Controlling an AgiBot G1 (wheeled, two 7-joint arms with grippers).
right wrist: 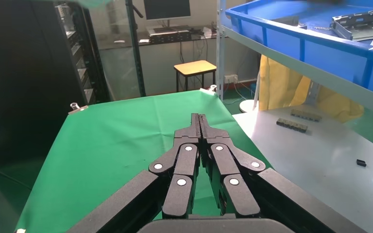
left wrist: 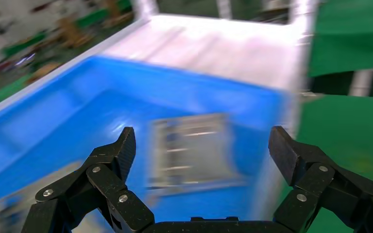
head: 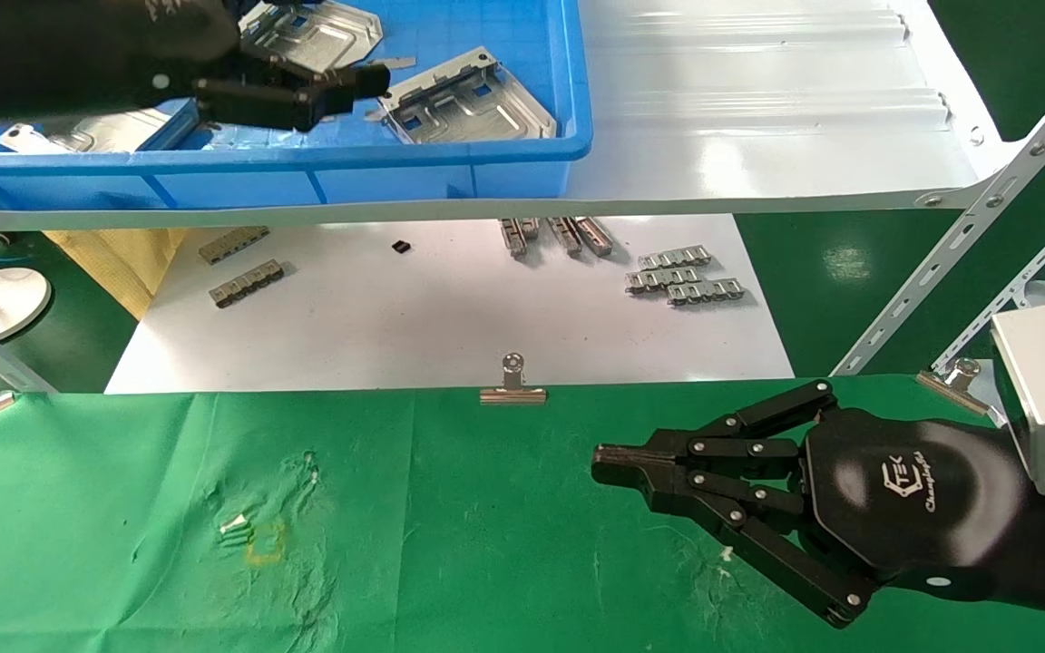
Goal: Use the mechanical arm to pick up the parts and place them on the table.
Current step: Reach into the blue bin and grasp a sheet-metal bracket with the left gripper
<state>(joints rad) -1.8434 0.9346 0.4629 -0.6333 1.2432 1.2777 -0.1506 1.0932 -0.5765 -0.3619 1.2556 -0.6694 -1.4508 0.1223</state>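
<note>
Left gripper [head: 355, 86] is over the blue tray [head: 522, 154] on the shelf, fingers [left wrist: 121, 148] spread wide apart, nothing between them. Wrist view puts one metal plate [left wrist: 192, 148] directly ahead of the open fingers, lying flat on the tray floor near the far wall. Head view shows that plate [head: 468, 102] just beside the fingertips, a second plate [head: 309, 32] further back and another part [head: 78, 136] half hidden under the arm.

Right gripper [head: 609, 461] hangs well above the green bench [head: 169, 508], fingers pressed together, empty. Idle.

Risks as I read them:
- Plate lies flat; fingers may skate over it instead of getting under an edge, pushing it against the tray wall.
- Thin, stiff sheet: a grip on one corner would probably let it swing or slip out on the way down.
- The route to the bench crosses the tray rim and shelf edge; a low carry could catch there.
- Bench cloth is wrinkled; a plate dropped from height may slide.
</note>
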